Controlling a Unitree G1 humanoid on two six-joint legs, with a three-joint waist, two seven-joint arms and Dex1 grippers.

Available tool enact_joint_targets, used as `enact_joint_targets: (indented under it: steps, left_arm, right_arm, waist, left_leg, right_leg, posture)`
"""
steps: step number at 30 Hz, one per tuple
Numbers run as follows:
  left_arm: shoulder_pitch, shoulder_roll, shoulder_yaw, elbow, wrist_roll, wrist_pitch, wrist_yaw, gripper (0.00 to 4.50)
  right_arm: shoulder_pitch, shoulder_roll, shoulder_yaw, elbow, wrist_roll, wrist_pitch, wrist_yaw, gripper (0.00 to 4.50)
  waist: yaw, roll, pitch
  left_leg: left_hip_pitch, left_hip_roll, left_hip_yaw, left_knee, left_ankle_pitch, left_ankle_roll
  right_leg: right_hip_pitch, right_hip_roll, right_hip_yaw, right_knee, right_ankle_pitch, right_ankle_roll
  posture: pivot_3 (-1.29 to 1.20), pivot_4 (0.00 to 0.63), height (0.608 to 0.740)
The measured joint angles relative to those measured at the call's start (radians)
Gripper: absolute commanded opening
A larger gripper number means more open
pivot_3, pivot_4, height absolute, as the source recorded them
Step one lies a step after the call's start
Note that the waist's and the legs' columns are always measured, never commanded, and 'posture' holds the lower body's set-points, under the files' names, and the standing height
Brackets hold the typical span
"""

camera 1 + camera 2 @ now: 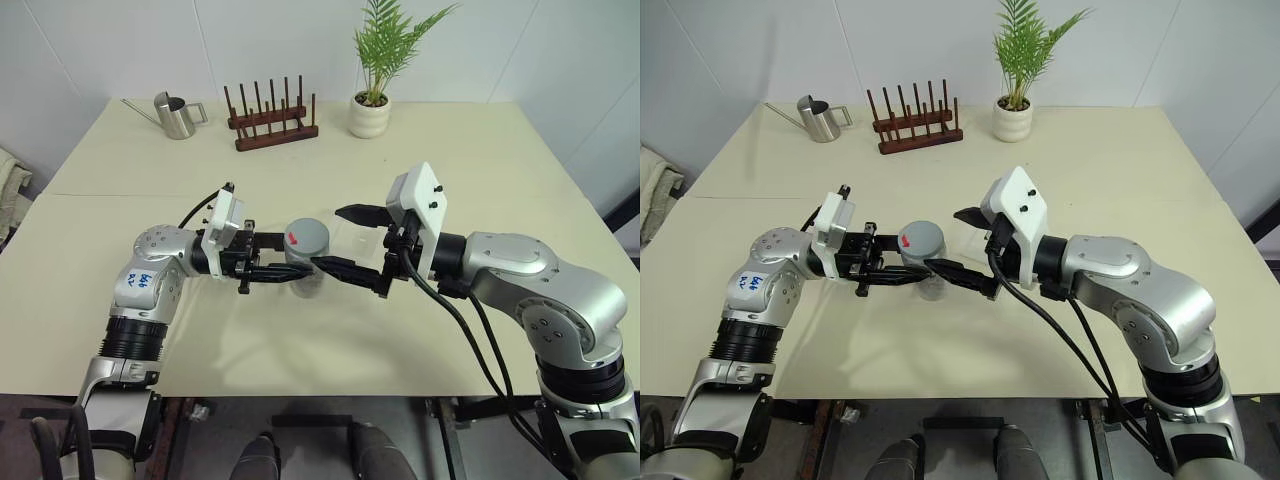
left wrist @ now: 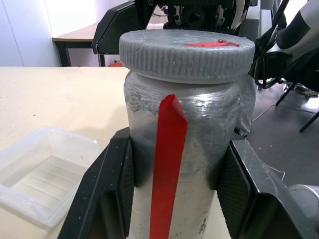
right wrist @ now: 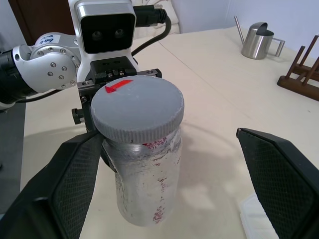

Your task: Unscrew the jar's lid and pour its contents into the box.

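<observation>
On the cream table [image 1: 330, 340], the left gripper [image 1: 285, 270] pinches the jar [image 1: 306, 262] upright above mid-table; the right gripper [image 1: 348, 240], fingers spread just beside the lid [image 3: 137, 108], should close squarely on its ribbed rim before twisting.

Jar [image 2: 199, 129] opaque, contents unseen; box [image 2: 45, 174] edge-cropped.
</observation>
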Motion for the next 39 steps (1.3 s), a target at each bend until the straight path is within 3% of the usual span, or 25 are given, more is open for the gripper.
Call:
enact_joint_targets:
  steps: [21, 39]
  left_arm:
    - [-0.015, -0.015, -0.004, 0.025, 0.001, -0.021, -0.009, 1.85]
    - [-0.015, -0.02, -0.007, 0.026, 0.003, -0.036, -0.009, 1.85]
  right_arm:
    - [-0.018, 0.005, -0.09, -0.022, 0.143, 0.067, -0.034, 4.46]
    - [-0.112, 0.068, 0.018, 0.056, 0.105, 0.112, -0.07, 4.46]
  waist:
    - [0.0, 0.0, 0.0]
    - [0.0, 0.0, 0.0]
  left_leg:
    - [0.0, 0.0, 0.0, 0.0, 0.0, 0.0]
    - [0.0, 0.0, 0.0, 0.0, 0.0, 0.0]
  right_leg:
    - [0.0, 0.0, 0.0, 0.0, 0.0, 0.0]
    - [0.0, 0.0, 0.0, 0.0, 0.0, 0.0]
  posture:
    - [0.0, 0.15, 0.74]
    - [0.0, 0.15, 0.74]
